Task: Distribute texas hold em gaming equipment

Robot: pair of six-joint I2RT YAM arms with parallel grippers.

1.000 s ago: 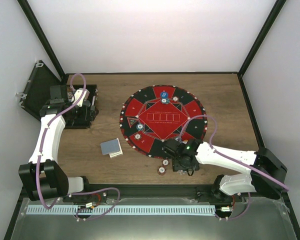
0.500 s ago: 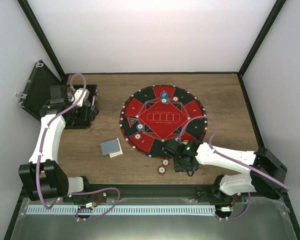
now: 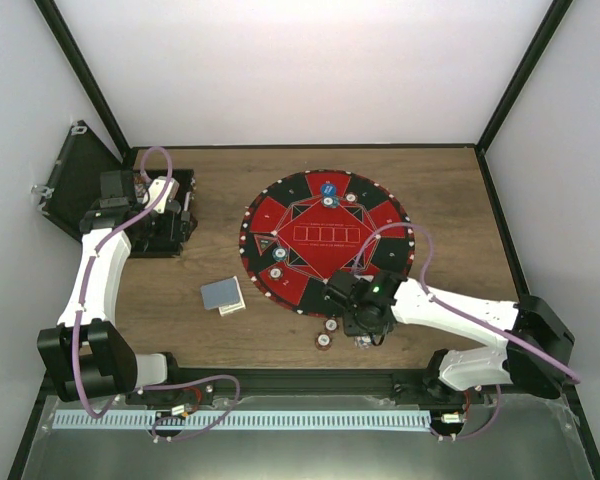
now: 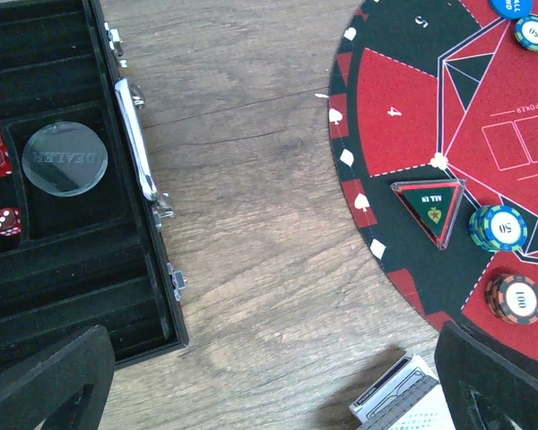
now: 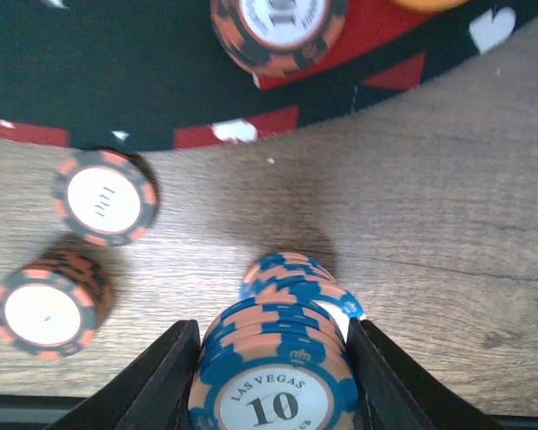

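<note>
White walls and a black frame close in a wooden table. From above, a round red-and-black mat lies at the centre of the frame and an open black case sits at the upper left. The left arm rises from its base at the lower left and stretches straight up the frame, its left gripper hanging over the case. The right arm reaches in from the lower right, elbow bent, wrist tipped down. Its right gripper is at the mat's lower edge, just right of two dark red chips on the wood. A small pile of playing cards lies left of the mat.

The left wrist view has the case on the left, holding a round dealer disc and red dice. The mat on the right carries a teal chip stack. The gripper's fingers stand wide apart at the bottom corners with nothing between them.

In the right wrist view, the fingers press against both sides of a stack of blue-and-orange chips at the bottom centre. I can't tell whether it is off the wood.
</note>
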